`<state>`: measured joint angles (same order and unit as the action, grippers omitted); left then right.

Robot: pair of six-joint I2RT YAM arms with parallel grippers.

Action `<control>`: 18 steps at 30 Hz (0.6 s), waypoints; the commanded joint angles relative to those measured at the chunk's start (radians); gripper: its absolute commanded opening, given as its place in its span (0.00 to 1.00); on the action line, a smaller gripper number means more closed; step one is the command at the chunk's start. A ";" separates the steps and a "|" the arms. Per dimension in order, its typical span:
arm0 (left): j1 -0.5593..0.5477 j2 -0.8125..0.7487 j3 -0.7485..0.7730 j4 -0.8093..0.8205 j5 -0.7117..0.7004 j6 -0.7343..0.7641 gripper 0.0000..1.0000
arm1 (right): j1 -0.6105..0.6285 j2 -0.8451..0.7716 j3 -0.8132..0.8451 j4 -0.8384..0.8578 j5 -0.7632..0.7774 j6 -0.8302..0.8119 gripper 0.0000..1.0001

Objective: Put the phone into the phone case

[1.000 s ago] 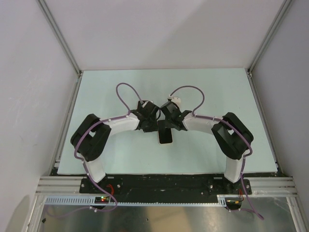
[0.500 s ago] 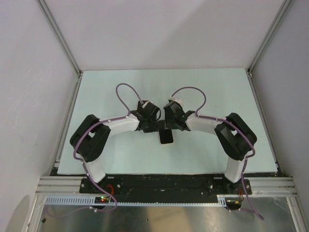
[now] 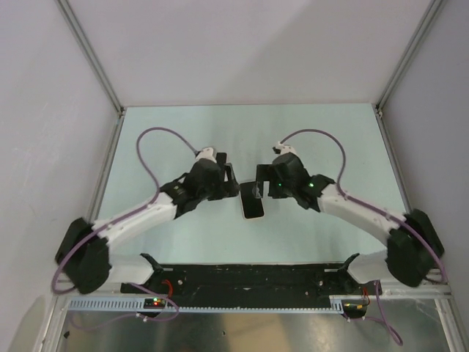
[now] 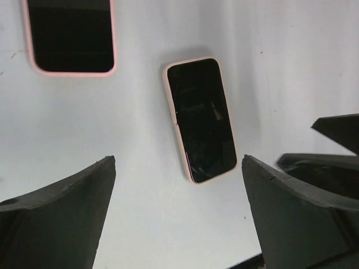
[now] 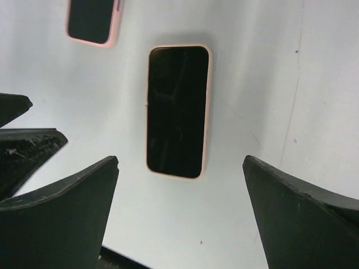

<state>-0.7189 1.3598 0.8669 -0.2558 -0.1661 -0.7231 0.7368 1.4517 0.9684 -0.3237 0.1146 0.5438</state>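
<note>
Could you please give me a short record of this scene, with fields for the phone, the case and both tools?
phone: slim rectangular smartphone with a glossy black screen, lying flat, screen up
case: thin pale pink shell, showing as a rim all around the phone
seating: phone appears to sit inside the case
surface: pale green table
left tool: open, holding nothing, clear of the phone
right tool: open, holding nothing, clear of the phone

Bright, even light; faint reflections on the phone (image 5: 176, 109).
</note>
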 commanded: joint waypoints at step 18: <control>-0.003 -0.506 -0.254 -0.042 -0.107 0.011 1.00 | -0.023 -0.495 -0.235 0.012 -0.007 0.041 1.00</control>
<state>-0.7197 0.8631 0.6102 -0.3054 -0.2356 -0.7158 0.7189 0.9672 0.7383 -0.3244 0.1066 0.5762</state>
